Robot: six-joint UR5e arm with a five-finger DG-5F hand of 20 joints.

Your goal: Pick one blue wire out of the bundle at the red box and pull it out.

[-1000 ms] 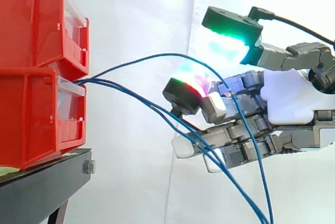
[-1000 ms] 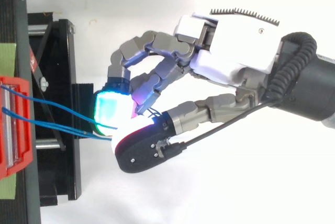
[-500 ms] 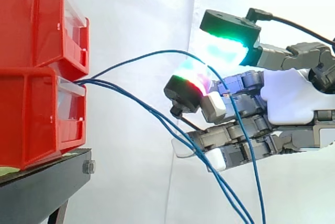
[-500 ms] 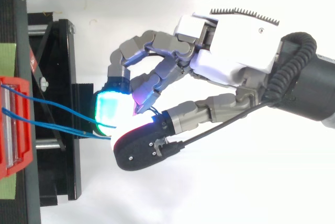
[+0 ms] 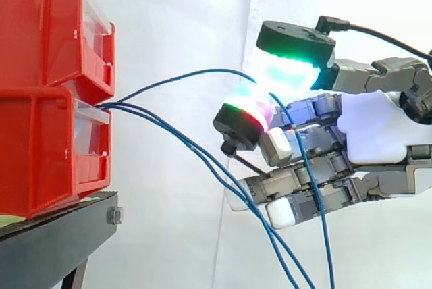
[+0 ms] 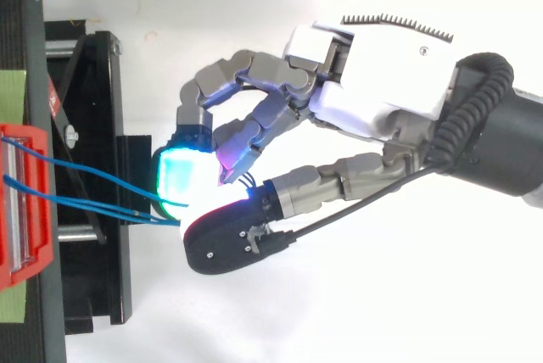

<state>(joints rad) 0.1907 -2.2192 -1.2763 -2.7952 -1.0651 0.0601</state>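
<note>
Two stacked red bins stand at the left, and three thin blue wires come out between them. The top blue wire arcs right, passes between the green-glowing thumb pad and a red-green finger pad, then drops down. My hand reaches in from the right with curled fingers, and those two pads pinch that wire. The other two blue wires slope down under the lower fingers. From above, the hand hovers right of the bin, with wires running into its pads.
The bins rest on a black stand whose frame juts toward the hand. A white curtain hangs behind everything. Open space lies between the bin fronts and the fingertips.
The thumb pad has come down closer to the finger pad around the top wire. The hanging parts of the wires have swung left. The lower fingers curled a little more.
</note>
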